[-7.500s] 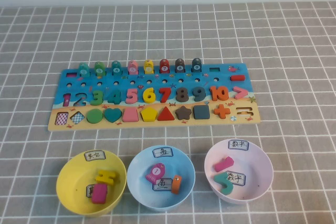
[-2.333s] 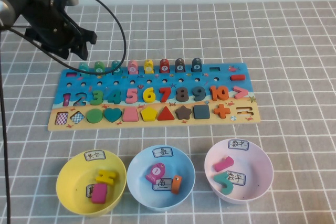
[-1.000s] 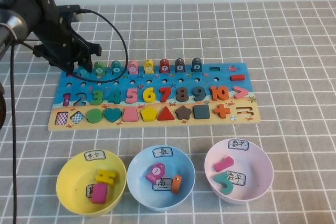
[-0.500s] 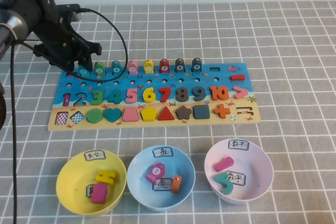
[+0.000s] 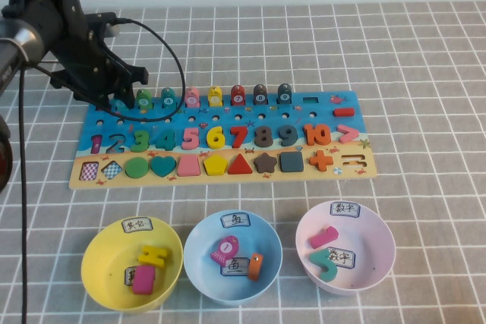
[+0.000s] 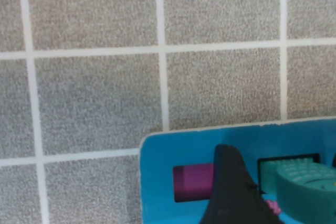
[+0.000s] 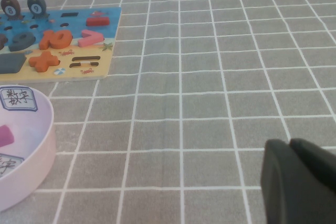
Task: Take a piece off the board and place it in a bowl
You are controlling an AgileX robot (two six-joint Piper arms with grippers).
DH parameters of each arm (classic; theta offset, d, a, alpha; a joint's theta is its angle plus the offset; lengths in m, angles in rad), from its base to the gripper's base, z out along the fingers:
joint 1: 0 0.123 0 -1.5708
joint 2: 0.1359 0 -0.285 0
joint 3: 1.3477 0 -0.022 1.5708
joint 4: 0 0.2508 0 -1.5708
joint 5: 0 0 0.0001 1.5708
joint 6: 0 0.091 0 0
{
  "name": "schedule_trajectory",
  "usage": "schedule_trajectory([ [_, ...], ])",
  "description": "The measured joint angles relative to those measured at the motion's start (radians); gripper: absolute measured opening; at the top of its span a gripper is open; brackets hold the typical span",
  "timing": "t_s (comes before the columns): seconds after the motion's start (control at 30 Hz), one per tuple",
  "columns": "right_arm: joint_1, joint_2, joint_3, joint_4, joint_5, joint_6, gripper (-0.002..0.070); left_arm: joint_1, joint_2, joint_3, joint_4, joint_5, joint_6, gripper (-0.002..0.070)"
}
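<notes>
The board lies across the middle of the table with a row of fish pegs along its far edge. My left gripper hangs over the board's far-left corner, on the first peg in the row, and mostly hides it in the high view. In the left wrist view the teal-green piece stands in its slot on the board. One black finger stands beside it with a small gap, and the jaws are open. The light blue bowl sits at the front middle. My right gripper is shut and empty, low over the table on the right.
A green fish and a bluer teal fish stand right beside the piece. A yellow bowl is at front left and a pale pink bowl at front right. The left arm's cable loops over the board's far-left part.
The left arm came into view from the left and came down onto the board's far-left corner. Over the last second it shifted only slightly. The pieces and bowls have not moved.
</notes>
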Motion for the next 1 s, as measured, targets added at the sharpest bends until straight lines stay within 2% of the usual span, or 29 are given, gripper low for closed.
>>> schedule_trajectory([
  [0.2,0.0,0.0,0.0,0.0,0.0,0.0,-0.0017,0.002,0.0,0.0,0.0,0.0,-0.001,0.0257],
  [0.33,0.0,0.0,0.0,0.0,0.0,0.0,-0.0017,0.002,0.0,0.0,0.0,-0.003,-0.005,0.023],
  [1.0,0.0,0.0,0.0,0.0,0.0,0.0,-0.0017,0.002,-0.004,0.0,-0.002,0.028,-0.005,0.0223],
])
